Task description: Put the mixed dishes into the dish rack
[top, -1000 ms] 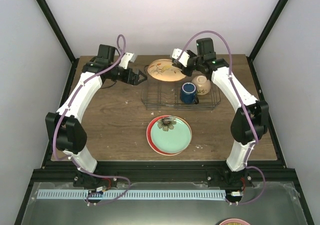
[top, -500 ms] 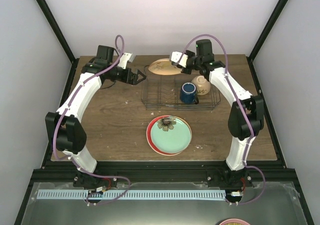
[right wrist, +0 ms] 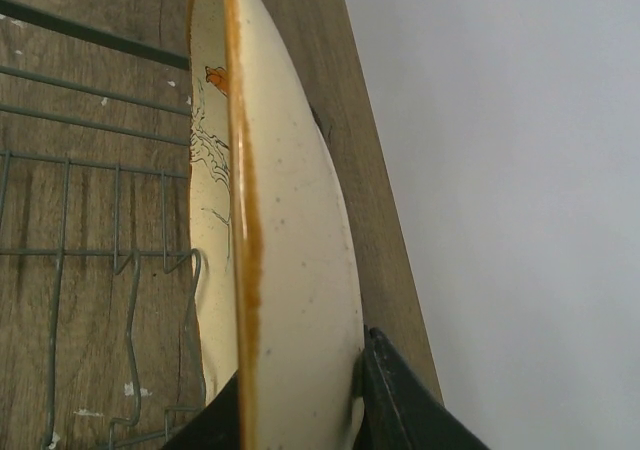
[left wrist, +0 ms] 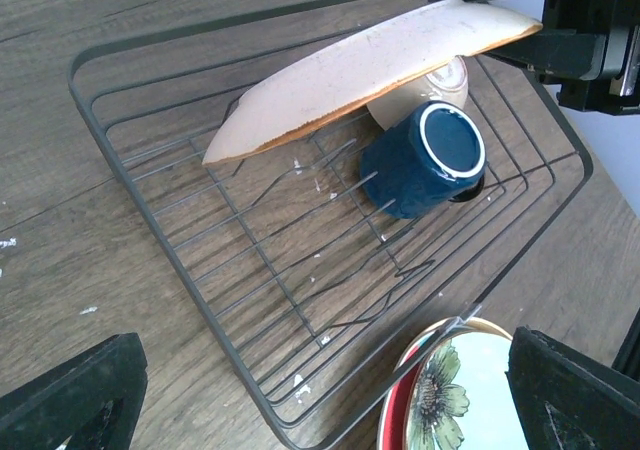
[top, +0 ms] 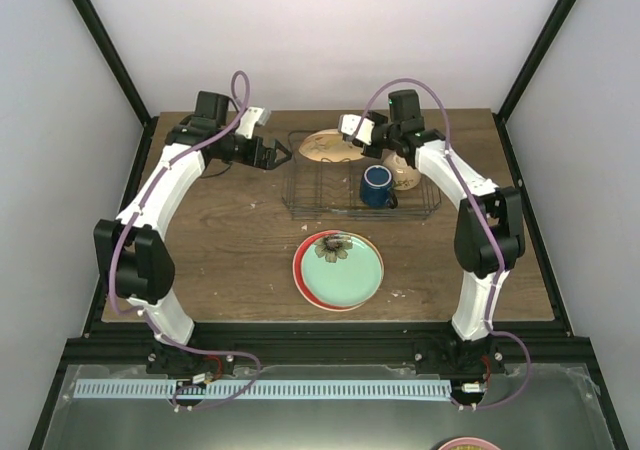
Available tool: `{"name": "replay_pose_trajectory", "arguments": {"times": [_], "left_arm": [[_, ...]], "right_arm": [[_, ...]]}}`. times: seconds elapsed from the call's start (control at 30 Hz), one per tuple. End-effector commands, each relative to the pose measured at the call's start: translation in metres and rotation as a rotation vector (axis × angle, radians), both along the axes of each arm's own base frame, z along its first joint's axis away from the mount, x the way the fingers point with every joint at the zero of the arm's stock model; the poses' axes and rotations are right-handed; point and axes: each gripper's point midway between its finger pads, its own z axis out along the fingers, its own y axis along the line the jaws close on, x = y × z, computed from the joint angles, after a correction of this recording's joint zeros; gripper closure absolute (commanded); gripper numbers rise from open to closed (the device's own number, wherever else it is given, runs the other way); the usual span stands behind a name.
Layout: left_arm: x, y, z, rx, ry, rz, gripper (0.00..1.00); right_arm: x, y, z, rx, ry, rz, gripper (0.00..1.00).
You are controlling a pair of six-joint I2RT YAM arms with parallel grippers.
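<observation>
Right claw (right wrist: pixel 300 410) clenched on bird-print plate (top: pixel 322 146); plate juts frame-left from it, tilted over dish rack (top: pixel 320 198) dividers. Left claw (top: pixel 282 155) released.

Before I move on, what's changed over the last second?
The right hand lowered the bird-print plate toward the dish rack and tipped it a little further, still gripping it. Left hand, mug, bowl and stacked plates stayed put.

Nothing here carries writing I can read: no labels, brand names, numbers or signs on the dishes, the rack, the arms or the wooden surface.
</observation>
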Motion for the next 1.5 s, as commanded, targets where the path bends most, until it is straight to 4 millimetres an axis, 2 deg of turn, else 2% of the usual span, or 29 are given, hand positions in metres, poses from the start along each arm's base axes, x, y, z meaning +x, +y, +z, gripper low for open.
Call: {"name": "replay_pose_trajectory", "arguments": {"times": [0.0,0.2,0.4,0.67,0.77,0.9,0.97,1.1,1.17,1.27,1.47], "left_arm": [[0.007,0.0,0.003,-0.003,-0.009,-0.004,0.0],[0.006,0.0,-0.001,0.0,0.003,-0.002,0.0],[0.003,0.0,-0.003,0.003,0.014,-0.007,0.0],[-0.001,0.0,-0.006,0.003,0.021,-0.015,0.0],[-0.003,0.001,-0.007,0.001,0.026,-0.017,0.0],[-0.011,0.0,-0.007,-0.006,0.034,-0.026,0.0],[-0.018,0.0,-0.011,-0.004,0.052,-0.033,0.0],[-0.039,-0.004,-0.027,0.031,0.117,-0.046,0.0],[-0.053,-0.012,-0.041,0.08,0.16,-0.073,0.0],[-0.073,-0.029,-0.062,0.169,0.216,-0.117,0.0],[-0.102,-0.064,-0.083,0.242,0.284,-0.228,0.01]], "right_arm": [[0.01,0.005,0.022,0.059,-0.106,0.02,0.99],[0.009,0.005,0.006,0.074,-0.084,0.003,0.98],[0.006,0.006,0.002,0.1,-0.038,-0.012,0.89],[-0.007,0.007,0.017,0.14,-0.013,-0.035,0.51],[-0.016,0.009,0.023,0.126,-0.02,-0.047,0.43],[-0.027,0.004,0.042,0.149,-0.01,-0.097,0.41],[-0.031,-0.002,0.056,0.182,0.001,-0.144,0.38],[-0.038,-0.019,0.085,0.307,0.065,-0.298,0.2],[-0.039,-0.026,0.093,0.372,0.137,-0.383,0.14],[-0.031,-0.045,0.088,0.433,0.259,-0.582,0.12],[-0.021,-0.073,0.051,0.481,0.467,-0.892,0.0]]}}
